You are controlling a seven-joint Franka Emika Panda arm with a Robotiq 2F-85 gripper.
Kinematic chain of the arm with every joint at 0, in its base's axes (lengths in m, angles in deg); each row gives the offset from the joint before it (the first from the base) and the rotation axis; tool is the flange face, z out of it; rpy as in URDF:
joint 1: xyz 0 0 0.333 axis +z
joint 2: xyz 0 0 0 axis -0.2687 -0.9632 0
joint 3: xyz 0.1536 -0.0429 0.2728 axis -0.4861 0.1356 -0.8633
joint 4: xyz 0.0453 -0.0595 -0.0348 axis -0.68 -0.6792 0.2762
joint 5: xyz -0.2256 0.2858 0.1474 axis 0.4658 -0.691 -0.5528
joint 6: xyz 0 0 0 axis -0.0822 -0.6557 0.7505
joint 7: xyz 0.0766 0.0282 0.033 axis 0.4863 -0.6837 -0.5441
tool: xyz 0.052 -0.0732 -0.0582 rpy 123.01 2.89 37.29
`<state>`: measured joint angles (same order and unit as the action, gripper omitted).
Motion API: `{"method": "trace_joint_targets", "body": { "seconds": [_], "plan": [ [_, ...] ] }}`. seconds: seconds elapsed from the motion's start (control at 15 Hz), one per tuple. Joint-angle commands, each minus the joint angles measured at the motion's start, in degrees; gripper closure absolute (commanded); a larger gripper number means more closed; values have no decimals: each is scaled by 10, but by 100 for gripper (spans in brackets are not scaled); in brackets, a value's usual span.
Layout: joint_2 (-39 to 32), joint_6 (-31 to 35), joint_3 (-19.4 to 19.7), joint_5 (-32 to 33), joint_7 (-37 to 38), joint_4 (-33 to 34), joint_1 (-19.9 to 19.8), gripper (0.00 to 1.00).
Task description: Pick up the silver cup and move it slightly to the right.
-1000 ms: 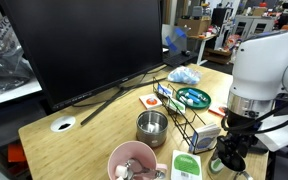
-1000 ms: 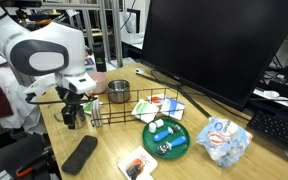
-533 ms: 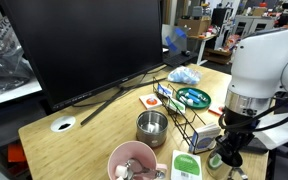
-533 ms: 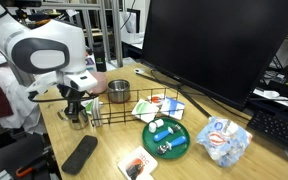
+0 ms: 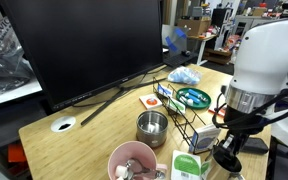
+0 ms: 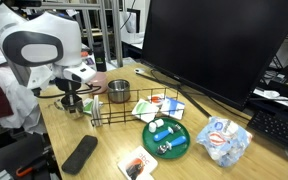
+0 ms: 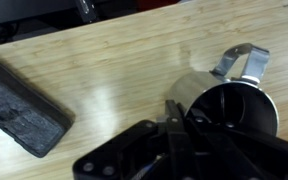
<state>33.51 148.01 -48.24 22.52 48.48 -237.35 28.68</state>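
Observation:
The silver cup (image 7: 229, 110) is a small shiny metal cup with a dark inside and a looped handle at its far side. In the wrist view my gripper (image 7: 174, 112) is shut on the cup's rim wall, one finger inside and one outside. In both exterior views the gripper (image 5: 227, 150) (image 6: 72, 100) hangs straight down near the table's edge, and it partly hides the cup (image 6: 77, 108). I cannot tell whether the cup's base touches the wooden table (image 7: 104, 60).
A wider steel pot (image 5: 152, 127) (image 6: 117, 91) stands close by, next to a black wire rack (image 5: 189, 118) (image 6: 134, 108). A pink bowl (image 5: 132, 160), a green plate (image 6: 167, 137) and a dark block (image 7: 22, 105) (image 6: 80, 153) lie around. A big monitor (image 5: 84, 45) stands behind.
The jaws went from open to shut on the cup's rim. In an exterior view the gripper now stands slightly higher than a second ago.

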Motion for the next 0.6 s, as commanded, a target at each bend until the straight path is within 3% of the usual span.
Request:
{"method": "trace_joint_targets", "body": {
  "seconds": [0.0,0.53],
  "plan": [
    [65,-38,13,-37,-82,-11,11,99],
    [205,-182,63,73,-10,-8,-52,99]
  ]
}}
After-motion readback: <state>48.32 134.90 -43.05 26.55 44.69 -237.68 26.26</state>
